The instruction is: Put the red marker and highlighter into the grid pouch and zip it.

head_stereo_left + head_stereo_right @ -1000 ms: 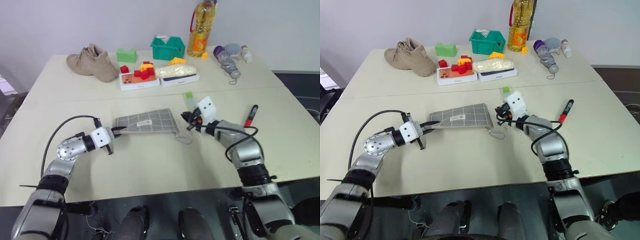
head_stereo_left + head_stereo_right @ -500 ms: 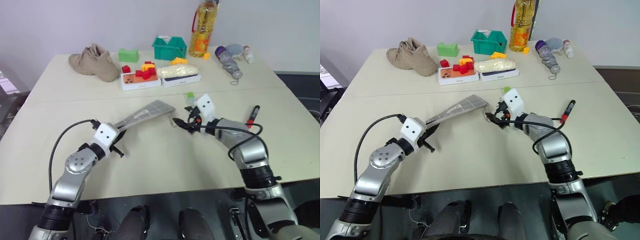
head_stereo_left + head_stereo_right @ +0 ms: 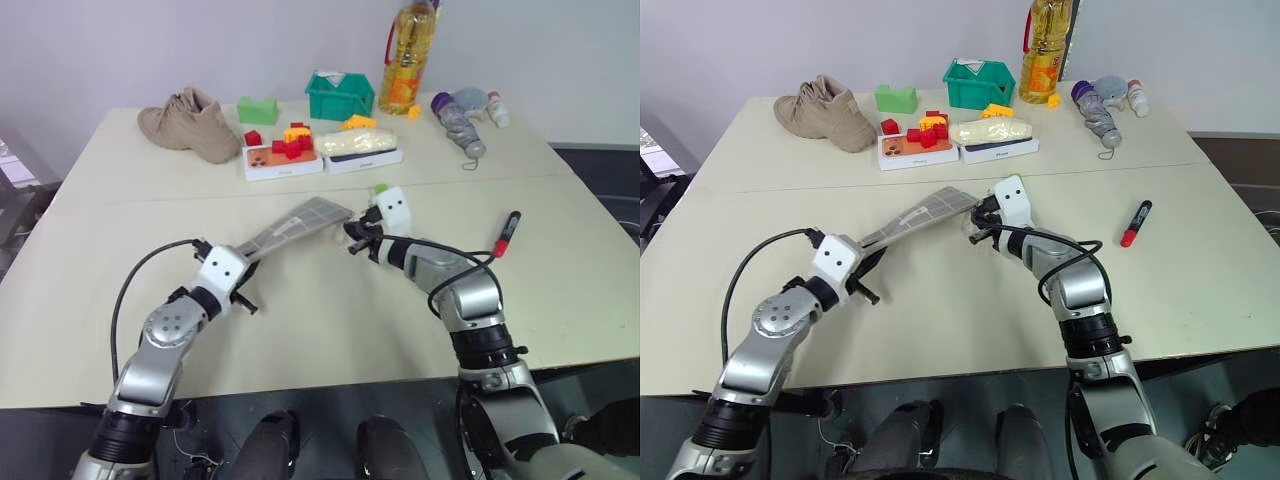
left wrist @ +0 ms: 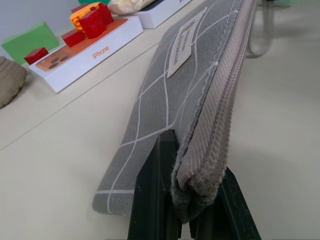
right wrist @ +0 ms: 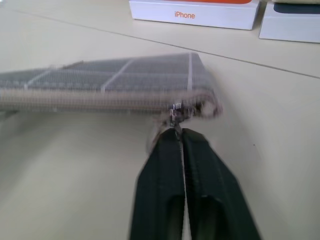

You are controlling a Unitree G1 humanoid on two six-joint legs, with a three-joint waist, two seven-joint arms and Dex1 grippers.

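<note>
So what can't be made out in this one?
- Highlighter: the right gripper hides all but its green cap, head views.
- Zipper tab: blurred at the right gripper's shut fingertips, right wrist view.
- Grid pouch: its inside is hidden by the closed zipper, left wrist view.

the left gripper's (image 4: pixel 192 215) two black fingers (image 4: pixel 152 200) are clamped on the near end of the flat grey fabric grid pouch (image 4: pixel 195 95), whose white centre label (image 4: pixel 181 45) faces up. behind it on the beige table (image 4: pixel 55 150) sits a white iphone box (image 4: pixel 92 52) carrying red blocks (image 4: pixel 95 17).
</note>
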